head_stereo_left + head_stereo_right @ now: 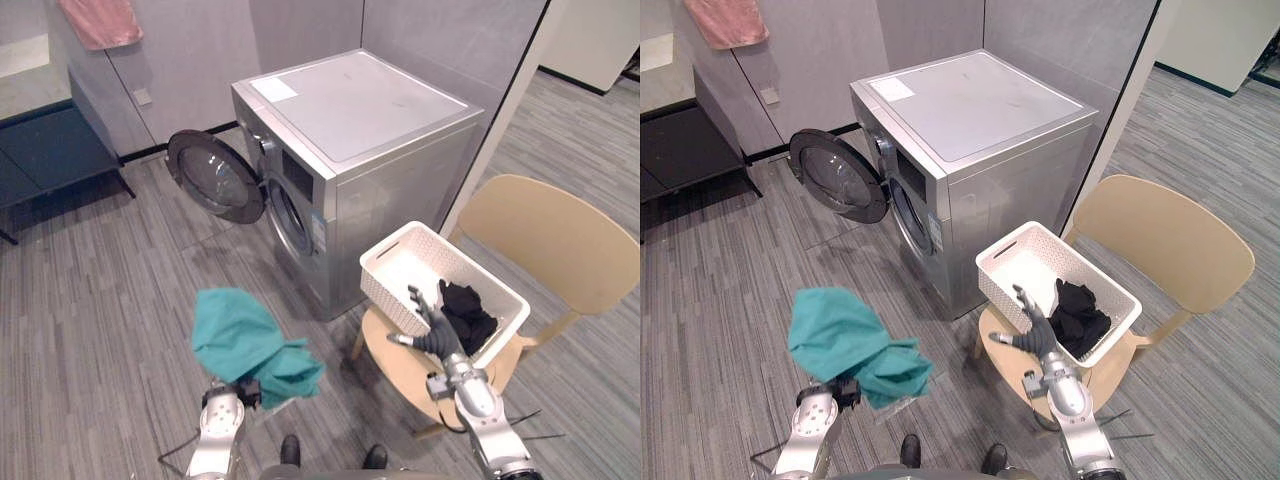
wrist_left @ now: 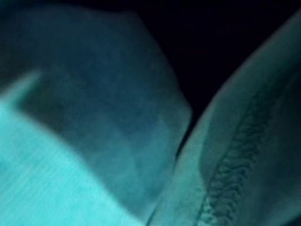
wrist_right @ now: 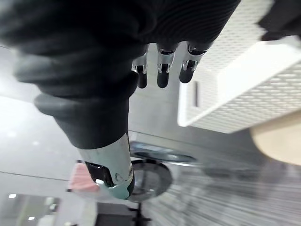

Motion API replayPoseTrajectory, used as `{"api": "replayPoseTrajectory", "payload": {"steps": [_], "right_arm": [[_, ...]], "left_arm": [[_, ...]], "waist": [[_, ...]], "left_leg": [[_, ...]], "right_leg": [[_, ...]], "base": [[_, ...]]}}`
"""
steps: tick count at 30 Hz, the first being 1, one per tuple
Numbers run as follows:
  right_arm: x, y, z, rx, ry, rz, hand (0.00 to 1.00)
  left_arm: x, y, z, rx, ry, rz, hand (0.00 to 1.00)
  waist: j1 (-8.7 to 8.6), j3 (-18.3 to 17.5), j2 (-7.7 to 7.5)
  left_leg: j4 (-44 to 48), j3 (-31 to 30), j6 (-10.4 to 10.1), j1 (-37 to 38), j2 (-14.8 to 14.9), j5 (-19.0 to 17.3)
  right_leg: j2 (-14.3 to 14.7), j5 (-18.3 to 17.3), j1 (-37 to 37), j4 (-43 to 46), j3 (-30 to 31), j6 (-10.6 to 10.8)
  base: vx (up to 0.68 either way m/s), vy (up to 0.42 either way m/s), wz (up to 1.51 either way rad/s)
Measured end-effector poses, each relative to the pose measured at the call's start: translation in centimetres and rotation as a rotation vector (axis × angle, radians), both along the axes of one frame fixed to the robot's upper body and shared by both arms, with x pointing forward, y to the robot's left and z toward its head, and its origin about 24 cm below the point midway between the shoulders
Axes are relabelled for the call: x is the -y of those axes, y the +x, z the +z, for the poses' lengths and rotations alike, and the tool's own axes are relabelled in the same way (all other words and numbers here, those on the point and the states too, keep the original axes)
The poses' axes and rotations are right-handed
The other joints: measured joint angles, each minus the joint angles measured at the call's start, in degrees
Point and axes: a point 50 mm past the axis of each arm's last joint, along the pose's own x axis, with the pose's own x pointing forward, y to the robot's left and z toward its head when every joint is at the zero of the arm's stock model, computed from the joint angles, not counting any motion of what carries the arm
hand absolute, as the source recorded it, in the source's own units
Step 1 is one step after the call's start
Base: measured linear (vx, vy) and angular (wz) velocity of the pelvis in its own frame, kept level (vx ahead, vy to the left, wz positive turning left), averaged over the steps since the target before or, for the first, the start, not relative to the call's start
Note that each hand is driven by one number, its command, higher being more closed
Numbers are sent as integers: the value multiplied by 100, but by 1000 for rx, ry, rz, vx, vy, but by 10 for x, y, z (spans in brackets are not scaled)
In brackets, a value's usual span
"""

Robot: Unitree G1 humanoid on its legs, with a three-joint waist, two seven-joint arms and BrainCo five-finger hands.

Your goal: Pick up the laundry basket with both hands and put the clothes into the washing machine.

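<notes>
A white laundry basket (image 1: 386, 268) sits tilted on a beige chair (image 1: 560, 240) to the right of the silver washing machine (image 1: 350, 130). A black garment (image 1: 468, 312) lies in the basket's right end. The machine's round door (image 1: 213, 180) hangs open to the left of the drum opening (image 1: 290, 215). My right hand (image 1: 436, 326) is open with straight fingers (image 3: 162, 75) over the basket's near rim. A teal cloth (image 1: 248, 340) is raised above the floor at the lower left, bunched over my left hand (image 1: 243, 393); its fabric (image 2: 94, 141) covers that hand.
A dark blue bench (image 1: 50, 150) stands at the far left by the wall. A pink cloth (image 1: 100, 20) hangs on the grey wall above it. Striped grey floor (image 1: 110, 290) lies between me and the machine's door.
</notes>
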Motion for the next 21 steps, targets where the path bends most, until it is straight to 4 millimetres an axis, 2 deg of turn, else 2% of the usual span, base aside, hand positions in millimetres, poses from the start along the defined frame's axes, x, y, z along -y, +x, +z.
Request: {"api": "replayPoseTrajectory", "payload": {"steps": [3, 6, 9, 10, 11, 12, 13, 14, 15, 16, 18, 19, 20, 21], "right_arm": [[2, -15, -31, -149, -36, -7, 0], [4, -28, -52, -259, -76, -20, 0], [7, -31, -57, -288, -91, -41, 0], [8, -31, -57, -288, -98, -62, 0], [9, -30, -57, -284, -103, -76, 0], [10, -29, -56, -279, -106, -83, 0], [17, -27, -56, -283, -118, -100, 0], [22, -25, -56, -287, -132, -111, 0], [24, -21, -55, -288, -143, -116, 0], [17, -14, -53, -269, -119, -124, 0], [9, -5, -49, -244, -96, -119, 0], [5, -1, -47, -232, -85, -117, 0], [3, 1, -46, -226, -77, -118, 0], [3, 1, -46, -225, -77, -122, 0]], "left_arm": [[-6, -18, -21, -124, -11, 14, 100], [-7, -32, -33, -199, -19, 18, 100], [-6, -32, -35, -209, -21, 17, 100], [-5, -30, -34, -204, -22, 16, 100], [-3, -30, -34, -204, -27, 16, 100], [0, -29, -34, -200, -36, 14, 100], [4, -28, -34, -199, -46, 5, 100], [6, -30, -35, -204, -54, 11, 100], [3, -33, -37, -213, -51, 18, 100], [-4, -34, -36, -219, -28, 23, 100], [-9, -34, -36, -219, -15, 27, 100], [-11, -34, -36, -221, -12, 29, 100], [-11, -36, -36, -226, -12, 29, 100], [-10, -37, -37, -231, -15, 28, 100]], "waist": [[7, 3, 4], [43, 31, 40], [128, 95, 86], [140, 137, 69], [129, 153, 27], [122, 208, 1], [119, 247, 52], [166, 263, 186], [164, 265, 246], [173, 332, 133], [197, 413, 9], [240, 469, -93], [290, 526, -281], [284, 536, -359]], "left_leg": [[-2, -134, -2, -36, -10, 3], [17, -411, -9, -243, -53, 12], [235, -478, 90, -622, -84, -36], [356, 8, 706, -814, -85, -259], [365, 661, 1010, -876, -80, -476], [409, 1152, 1009, -904, -68, -479], [536, 1751, 950, -893, -75, -437], [648, 1927, 695, -809, -35, -168], [622, 1908, 455, -720, -5, -94], [700, 1802, 464, -715, -99, -161], [816, 1756, 503, -716, -207, -311], [1019, 1756, 556, -742, -270, -548], [1294, 1691, 596, -736, -409, -878], [1471, 1618, 647, -710, -543, -1076]], "right_leg": [[-3, -38, 40, 1, -147, 2], [-31, -158, 30, 31, -481, 5], [-155, -345, -170, 324, -855, 18], [-322, -445, -268, 460, -1120, 66], [-529, -482, -319, 531, -1354, 108], [-666, -521, -330, 601, -1497, 160], [-826, -589, -327, 767, -1656, 236], [-853, -644, -317, 989, -1761, 322], [-883, -733, -315, 1162, -1810, 387], [-1074, -813, -286, 1344, -1771, 503], [-1214, -927, -265, 1509, -1790, 608], [-1436, -1116, -312, 1896, -1786, 697], [-1932, -1428, -468, 2790, -1649, 780], [-2326, -1485, -652, 3604, -1361, 679]], "base": [[17, 25, 24], [-17, 16, 51], [-8, 13, 70], [18, 35, 108], [101, 73, 124], [181, 127, 121], [258, 198, 101], [231, 198, 80], [266, 150, 66], [192, 84, 45], [139, 80, 27], [131, 101, 19], [184, 139, 35], [173, 112, 50]]}}
